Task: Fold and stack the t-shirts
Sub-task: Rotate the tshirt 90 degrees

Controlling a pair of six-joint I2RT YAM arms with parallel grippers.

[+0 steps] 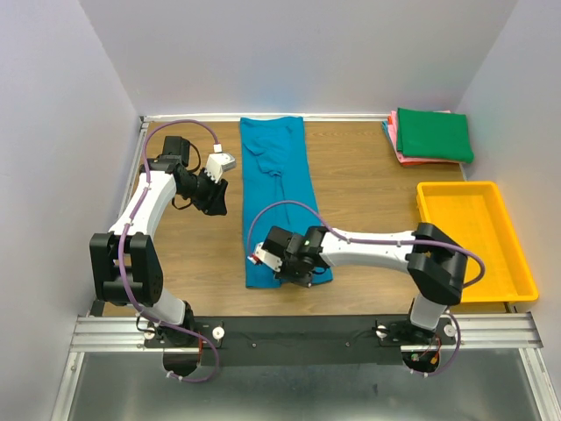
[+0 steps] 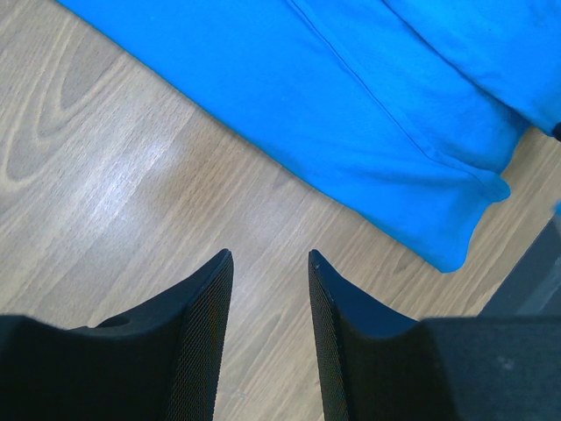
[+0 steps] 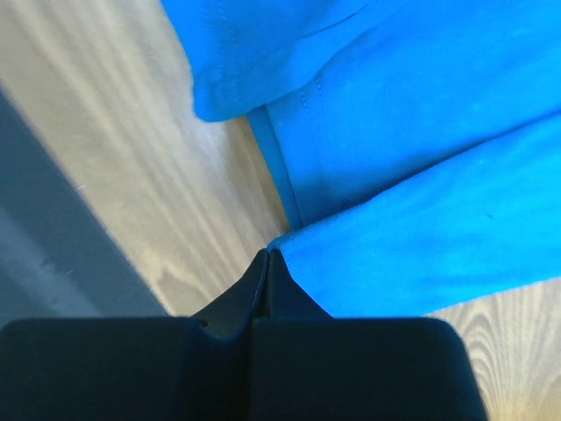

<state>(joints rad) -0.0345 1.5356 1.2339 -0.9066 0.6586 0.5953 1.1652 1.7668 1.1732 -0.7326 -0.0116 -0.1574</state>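
On the table, right gripper pinches the teal t-shirt; left gripper hovers half-open.

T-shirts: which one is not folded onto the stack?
The teal-blue t-shirt, laid out alone as a long strip; the dark green t-shirt and pink t-shirts sit folded and stacked far right.

No text, label, brand mark, number or sign can be read in any of the three views.
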